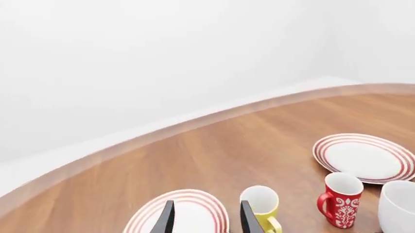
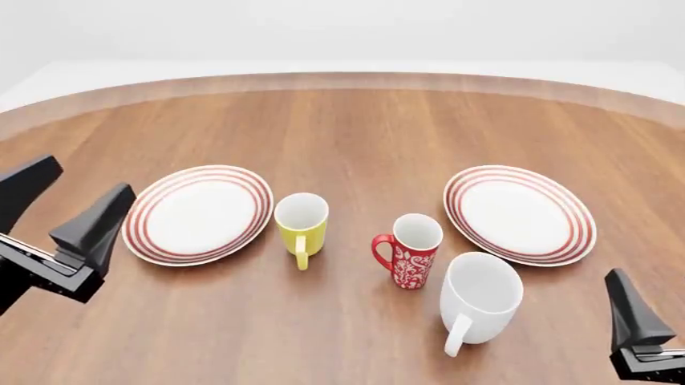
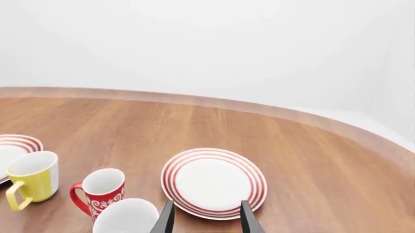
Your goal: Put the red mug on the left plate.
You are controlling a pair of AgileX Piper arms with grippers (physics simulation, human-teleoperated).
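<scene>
Claws [image 2: 66, 215] | both raised, jaws apart | red mug [image 2: 410, 249] untouched

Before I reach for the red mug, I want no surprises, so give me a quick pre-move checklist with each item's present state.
1. Red mug upright, handle toward the yellow mug: ok.
2. Left plate bare: ok.
3. Left gripper open, nothing between its fingers: ok.
4. Right gripper open, apart from the mugs: ok.
5. Room around the red mug: not ok, white mug stands close beside it.
6. Path to the left plate: not ok, yellow mug sits between.
</scene>
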